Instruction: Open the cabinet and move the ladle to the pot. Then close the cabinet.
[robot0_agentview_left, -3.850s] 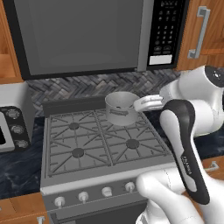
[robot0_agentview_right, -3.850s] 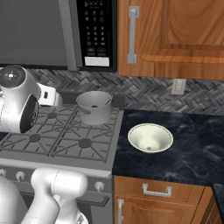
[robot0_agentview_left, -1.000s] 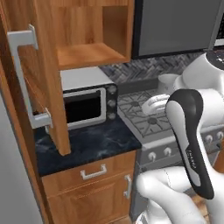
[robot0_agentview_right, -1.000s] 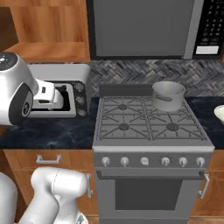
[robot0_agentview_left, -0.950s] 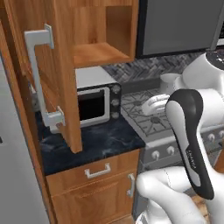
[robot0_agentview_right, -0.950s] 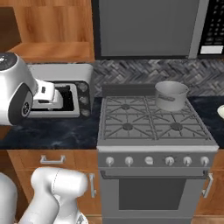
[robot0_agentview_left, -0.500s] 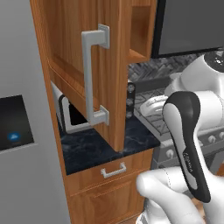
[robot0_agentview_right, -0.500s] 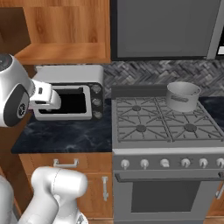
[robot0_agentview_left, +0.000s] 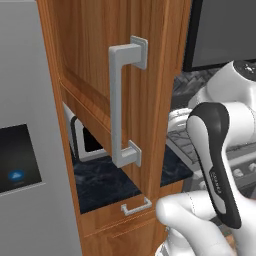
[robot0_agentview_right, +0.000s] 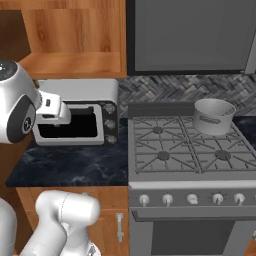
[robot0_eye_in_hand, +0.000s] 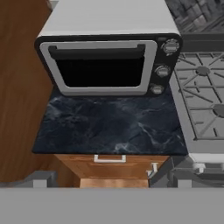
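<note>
Wooden and warm brown, the cabinet (robot0_agentview_left: 100, 75) stood with its tall door swung wide toward the robot, the steel bar handle (robot0_agentview_left: 122, 105) close in front of the left base camera. From the right side its interior (robot0_agentview_right: 75, 40) looked bare on the shelf that could be seen; I could not find the ladle anywhere. The grey pot (robot0_agentview_right: 213, 116) sat on the back right burner of the stove (robot0_agentview_right: 187, 150), well apart from the cabinet. Below the cabinet the silver toaster oven (robot0_eye_in_hand: 109, 57) rested on the dark marble worktop (robot0_eye_in_hand: 109, 124).

The fingers were spread wide with nothing between them, the hand looking down over the worktop's front edge.

My worry was the door itself. Hanging open so near the arm, it could be struck by an elbow swinging past, slamming it or shoving it further. If the ladle lay deeper or higher in the cabinet, a blind reach might also knock it off the shelf onto the toaster oven.
</note>
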